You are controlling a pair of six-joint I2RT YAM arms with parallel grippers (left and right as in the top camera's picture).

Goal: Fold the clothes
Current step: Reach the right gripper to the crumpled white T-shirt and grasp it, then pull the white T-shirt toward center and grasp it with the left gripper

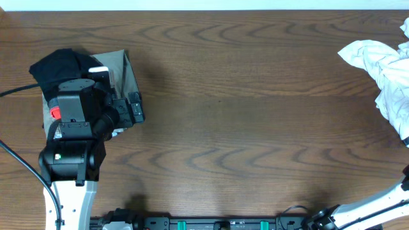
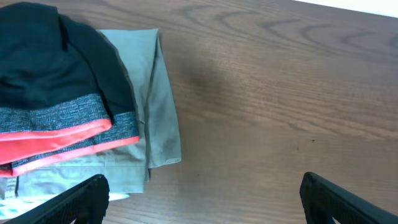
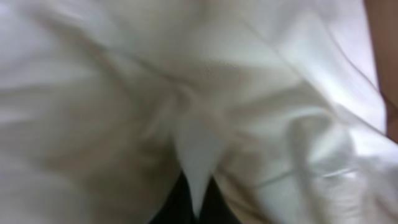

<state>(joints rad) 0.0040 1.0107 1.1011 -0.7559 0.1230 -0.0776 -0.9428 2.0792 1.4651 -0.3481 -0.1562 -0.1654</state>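
Overhead first: the dark wood counter [image 1: 243,115] has a folded stack at its far left and a rumpled heap of white clothes [image 1: 383,70] at the far right, running off the edge of the picture. The two are well apart, with bare wood between them. The left fingers [image 1: 135,108] hang over the near right side of the stack, spread wide and holding nothing. From the left wrist view the two dark tips sit in the bottom corners with open counter between them. That view also gives a good look at the stack itself. A black piece [image 2: 50,56] with a grey, red-trimmed hem lies on top, and a khaki piece [image 2: 155,93] sits at the bottom, its folded edge sticking out to the right on the wood. Over on the other side, only a pale stretch of the right arm [image 1: 377,201] shows from above, in the bottom right corner, and its tip is out of the picture. The right wrist view is filled with creased white cloth, soft and blurred. The right fingers [image 3: 185,210] are at the bottom edge, pressed together on a pinched ridge of that white fabric.
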